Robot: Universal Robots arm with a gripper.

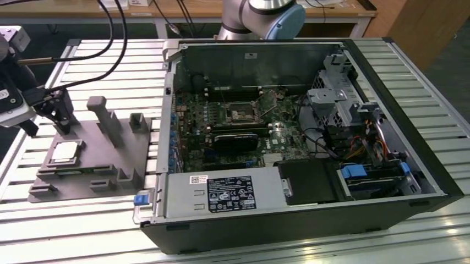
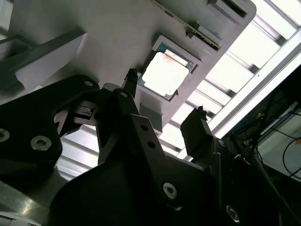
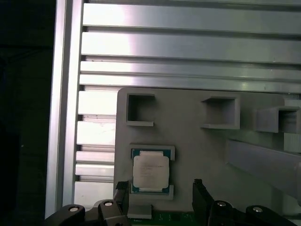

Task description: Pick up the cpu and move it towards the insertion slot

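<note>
Hovering pincer point(image 3: 160, 184): black fingers are spread wide, nothing is pinched, and it is held near the cpu point(image 3: 150, 170) without touching.
Cpu: a flat square chip with a silvery matte lid and a thin edge, seated in a shallow recess of the fixture point(image 1: 96, 159).
Good grasp: opposite edges are best met squarely, with the lid kept level.
Fixture: matte grey plastic with blocky posts.
Desk point(image 1: 441, 110): ribbed aluminium slats.
Insertion slot point(image 1: 241, 114): a shiny frame with a dark centre, well apart, inside the open case point(image 1: 382, 60).
</note>
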